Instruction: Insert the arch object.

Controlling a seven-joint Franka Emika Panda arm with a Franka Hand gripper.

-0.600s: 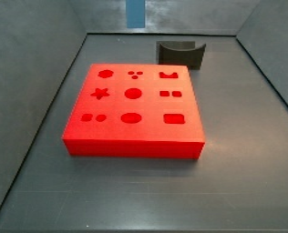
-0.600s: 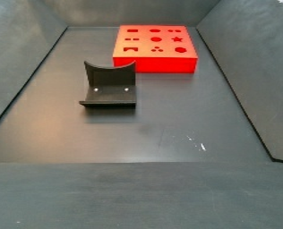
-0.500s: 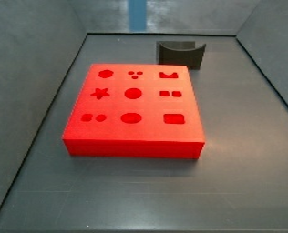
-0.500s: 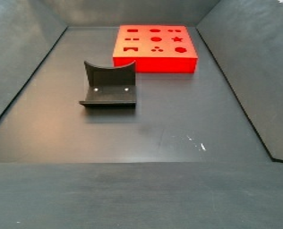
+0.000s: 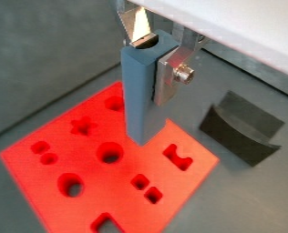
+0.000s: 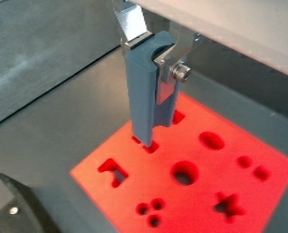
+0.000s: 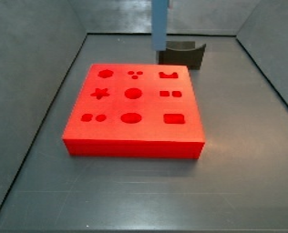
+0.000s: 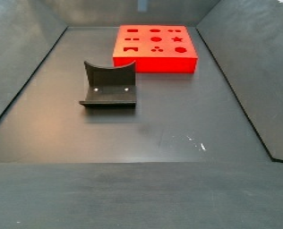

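Observation:
My gripper is shut on the arch object, a slim grey-blue peg held upright by its upper end. Both wrist views show this; in a wrist view the gripper holds the peg above the red block. The peg's lower end hangs over the block near its small holes, apart from it. In a side view the peg comes down from the top edge behind the block; the gripper itself is out of frame there. The block has several shaped holes.
The fixture, a dark bracket with a curved notch, stands on the floor beyond the block; it also shows in the other views. Grey walls enclose the dark floor.
In the side view the peg has moved right and come lower. The block and the fixture have not moved.

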